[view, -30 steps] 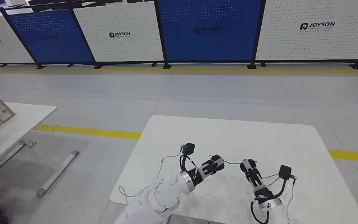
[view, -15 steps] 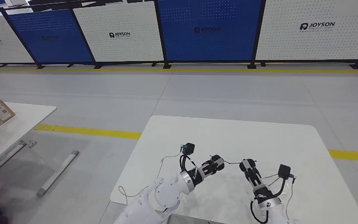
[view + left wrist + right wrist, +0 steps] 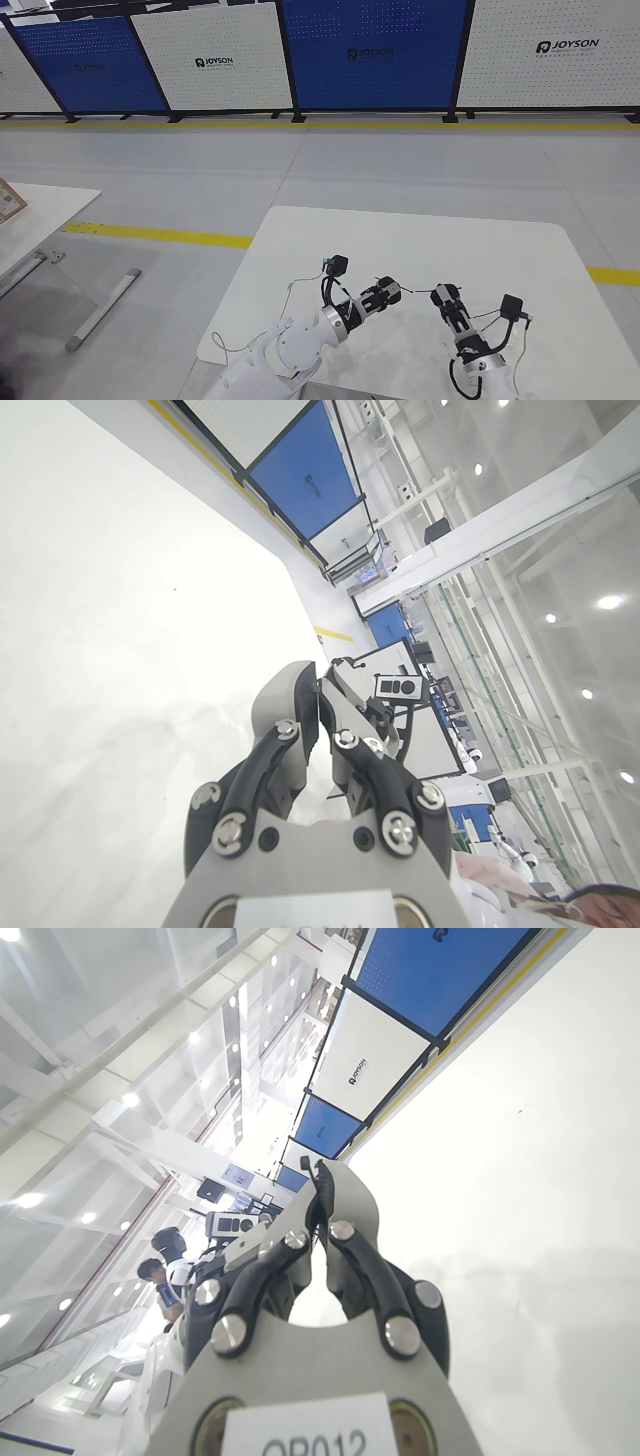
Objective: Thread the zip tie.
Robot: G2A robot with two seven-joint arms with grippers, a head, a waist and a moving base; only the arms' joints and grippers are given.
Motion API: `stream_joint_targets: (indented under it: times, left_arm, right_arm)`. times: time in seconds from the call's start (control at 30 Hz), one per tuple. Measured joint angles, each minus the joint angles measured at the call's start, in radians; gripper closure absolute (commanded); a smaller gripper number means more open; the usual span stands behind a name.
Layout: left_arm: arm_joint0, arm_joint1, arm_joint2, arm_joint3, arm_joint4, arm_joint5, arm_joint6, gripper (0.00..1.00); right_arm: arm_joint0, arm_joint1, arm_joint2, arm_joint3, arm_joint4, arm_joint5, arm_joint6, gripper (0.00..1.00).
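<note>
Two thin black plastic zip ties point at each other above the white desk (image 3: 420,240), one pinched in the left claw (image 3: 318,686), the other in the right claw (image 3: 320,1185) close by.

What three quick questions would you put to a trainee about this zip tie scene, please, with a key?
1. True or false: the right gripper has its jaws shut on a black zip tie.
2. The left gripper has its jaws: A) wide open; B) shut; C) around a cup.
3. Fill in: both grippers are over a ___ table.
Key: 1 true; 2 B; 3 white.
</note>
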Motion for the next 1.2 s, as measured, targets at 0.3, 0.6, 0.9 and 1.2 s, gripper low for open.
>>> stream_joint_targets:
  times: [0.3,0.6,0.9,1.2]
  left_arm:
    - [0.000,0.000,0.000,0.000,0.000,0.000,0.000,1.00]
    - [0.000,0.000,0.000,0.000,0.000,0.000,0.000,1.00]
    - [0.000,0.000,0.000,0.000,0.000,0.000,0.000,1.00]
    - [0.000,0.000,0.000,0.000,0.000,0.000,0.000,1.00]
  right_arm:
    - [-0.004,-0.005,-0.002,-0.010,-0.015,0.003,0.009,1.00]
    - [0.001,-0.010,-0.005,-0.005,-0.023,0.014,0.016,1.00]
    - [0.004,-0.016,-0.007,-0.003,0.013,0.016,0.039,1.00]
    - [0.001,-0.023,-0.006,0.004,0.056,0.024,0.045,1.00]
